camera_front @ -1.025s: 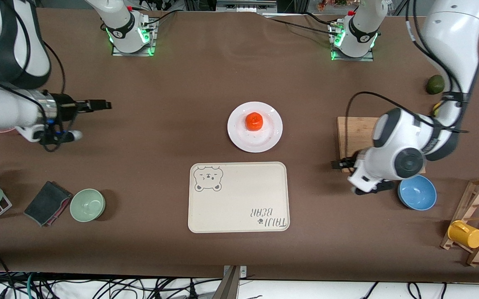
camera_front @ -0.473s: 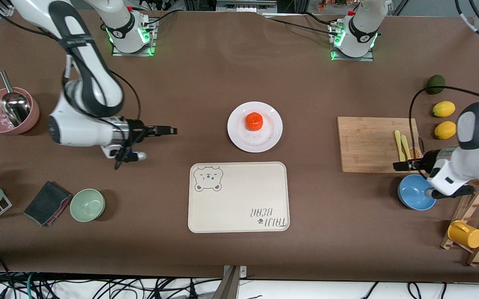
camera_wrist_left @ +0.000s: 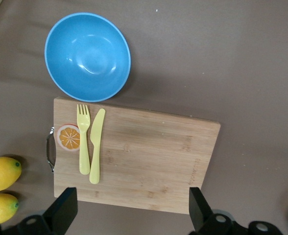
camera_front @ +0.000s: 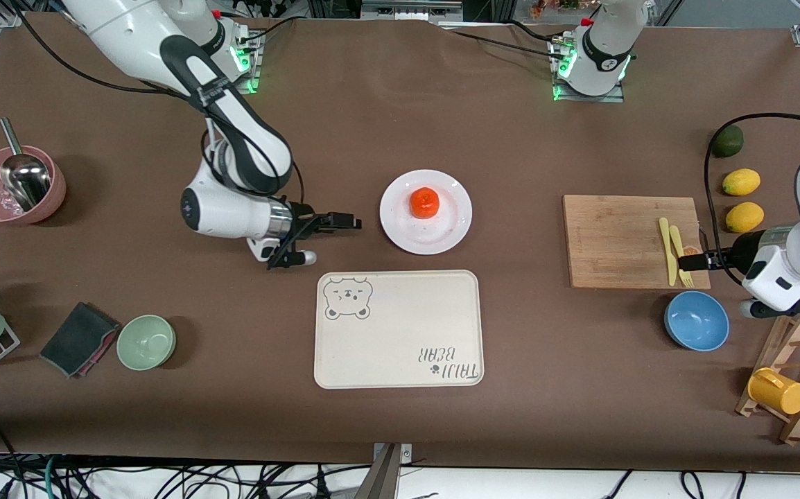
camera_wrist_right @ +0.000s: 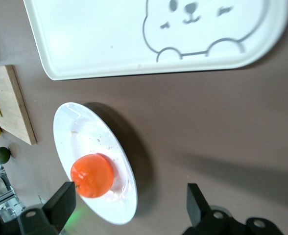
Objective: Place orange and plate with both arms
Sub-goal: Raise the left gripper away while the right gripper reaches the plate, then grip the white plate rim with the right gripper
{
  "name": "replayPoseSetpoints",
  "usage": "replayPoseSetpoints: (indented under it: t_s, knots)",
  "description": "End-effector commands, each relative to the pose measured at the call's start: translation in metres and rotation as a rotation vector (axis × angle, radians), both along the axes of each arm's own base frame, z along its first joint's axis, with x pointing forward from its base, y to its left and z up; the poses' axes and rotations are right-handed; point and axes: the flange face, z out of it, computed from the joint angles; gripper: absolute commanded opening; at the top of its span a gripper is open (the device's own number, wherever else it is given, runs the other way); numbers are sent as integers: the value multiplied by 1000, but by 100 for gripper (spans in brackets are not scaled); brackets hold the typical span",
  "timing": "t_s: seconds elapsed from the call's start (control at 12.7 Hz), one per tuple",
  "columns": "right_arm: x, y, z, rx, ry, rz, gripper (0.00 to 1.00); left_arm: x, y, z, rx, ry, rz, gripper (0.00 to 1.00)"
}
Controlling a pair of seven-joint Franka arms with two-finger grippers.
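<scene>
A brown table [camera_front: 386, 132] fills the frame. At centre, the orange [camera_front: 424, 202] is seen on the plate [camera_front: 441, 235]. The right gripper [camera_front: 348, 222], jaws spread, sits left of it; the left gripper [camera_front: 684, 262], jaws spread, at the right.

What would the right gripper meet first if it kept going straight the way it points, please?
Probably the plate holding the orange: the open right gripper points at its rim, though its height above the table is unclear.

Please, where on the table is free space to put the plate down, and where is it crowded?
The bear-print tray, nearer the camera than the plate holding the orange, is bare. Open table lies between plate and cutting board. Crowded: around the board, with cutlery, lemons, blue bowl.
</scene>
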Motion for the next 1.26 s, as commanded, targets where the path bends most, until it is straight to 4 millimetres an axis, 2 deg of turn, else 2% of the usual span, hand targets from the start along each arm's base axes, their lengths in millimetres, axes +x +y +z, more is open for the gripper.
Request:
replayPoseSetpoints:
  t_s: [0.0,0.08,0.16,0.24,0.39,0.55,0.79,0.87,1.02,1.18]
  knots:
    - [-10,23,-24,31,-45,-21,100,-15,-14,40,9,-23,-40,100]
    - [-14,28,-40,28,-42,-57,100,-23,-14,51,-20,-34,-41,100]
    - [-19,41,-43,40,-51,-67,100,-32,-19,65,-17,-43,-80,100]
    - [-22,47,-53,33,-60,-79,100,-43,-20,80,-4,-39,-112,100]
    - [-28,66,-53,34,-89,-80,100,-58,-27,112,13,-44,-184,100]
    - [-33,70,-56,32,-85,-74,100,-72,-42,143,15,-56,-227,100]
    - [-38,76,-57,43,-85,-57,99,-76,-52,173,11,-107,-245,100]
    - [-36,72,-60,50,-100,-35,99,-77,-54,177,9,-118,-248,100]
    - [-33,70,-63,69,-99,-8,99,-78,-54,173,10,-115,-244,100]
    - [-28,72,-60,101,-68,-11,99,-80,-53,177,13,-123,-232,100]
